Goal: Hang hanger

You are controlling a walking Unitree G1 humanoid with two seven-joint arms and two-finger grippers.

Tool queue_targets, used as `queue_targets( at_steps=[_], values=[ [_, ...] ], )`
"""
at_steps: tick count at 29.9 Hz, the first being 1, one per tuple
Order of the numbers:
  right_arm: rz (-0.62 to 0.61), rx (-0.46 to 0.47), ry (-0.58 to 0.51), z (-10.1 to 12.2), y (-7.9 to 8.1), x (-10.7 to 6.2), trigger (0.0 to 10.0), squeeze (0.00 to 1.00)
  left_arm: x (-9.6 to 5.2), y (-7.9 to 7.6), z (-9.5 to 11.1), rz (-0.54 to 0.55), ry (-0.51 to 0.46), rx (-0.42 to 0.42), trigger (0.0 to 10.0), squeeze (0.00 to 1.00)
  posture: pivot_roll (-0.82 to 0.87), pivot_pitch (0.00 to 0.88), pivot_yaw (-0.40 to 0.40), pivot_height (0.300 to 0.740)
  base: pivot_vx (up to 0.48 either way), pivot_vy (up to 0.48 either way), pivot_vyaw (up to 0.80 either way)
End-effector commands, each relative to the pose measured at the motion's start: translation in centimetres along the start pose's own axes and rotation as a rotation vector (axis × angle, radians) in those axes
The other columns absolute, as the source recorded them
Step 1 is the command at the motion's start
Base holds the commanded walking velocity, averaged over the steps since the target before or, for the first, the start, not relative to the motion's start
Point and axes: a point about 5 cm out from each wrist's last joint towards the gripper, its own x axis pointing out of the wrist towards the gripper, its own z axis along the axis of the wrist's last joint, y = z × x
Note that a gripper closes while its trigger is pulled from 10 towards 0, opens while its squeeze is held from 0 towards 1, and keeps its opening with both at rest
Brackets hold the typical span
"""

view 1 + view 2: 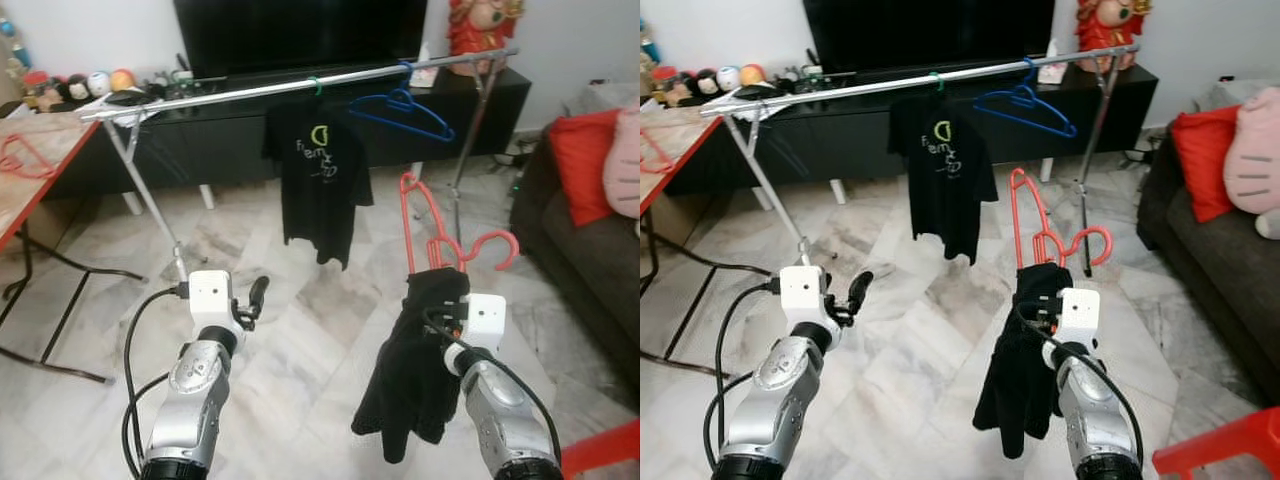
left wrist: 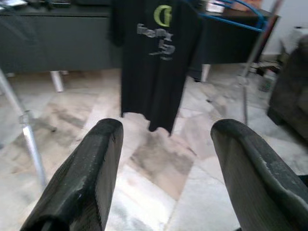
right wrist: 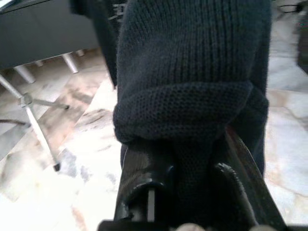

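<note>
A red hanger [image 1: 432,225] carries a black knitted garment [image 1: 410,370], and my right gripper [image 1: 440,285] is shut on the two together, held upright below and in front of the silver clothes rail [image 1: 300,85]. In the right wrist view the dark knit [image 3: 192,72] covers the fingers. On the rail hang a black T-shirt [image 1: 320,180] on a green hook and an empty blue hanger [image 1: 405,108]. My left gripper [image 1: 255,295] is open and holds nothing; its fingers [image 2: 82,178] point toward the T-shirt [image 2: 154,57].
A black TV cabinet [image 1: 250,135] stands behind the rail. A wooden table [image 1: 30,175] with another red hanger [image 1: 20,155] is on the left. A dark sofa [image 1: 590,250] with a red cushion [image 1: 585,165] is on the right. A red chair edge [image 1: 605,450] is near my right arm.
</note>
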Motion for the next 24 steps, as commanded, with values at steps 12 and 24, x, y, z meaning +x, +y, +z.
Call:
queue_targets(
  at_steps=[12, 24],
  values=[
    [0.029, 0.008, -0.062, 1.8, 1.6, 0.8, 10.0, 0.0, 0.4, -0.2, 0.4, -0.003, -0.012, -0.004, 10.0, 0.0, -0.04, 0.0, 0.026, 0.74, 0.0, 0.187, -0.8],
    [0.055, -0.001, -0.055, 1.8, 2.1, 1.0, 10.0, 0.0, 0.4, -0.4, 0.6, -0.018, -0.017, 0.014, 10.0, 0.0, -0.03, 0.0, 0.026, 0.74, 0.0, 0.0, -0.32]
  ],
)
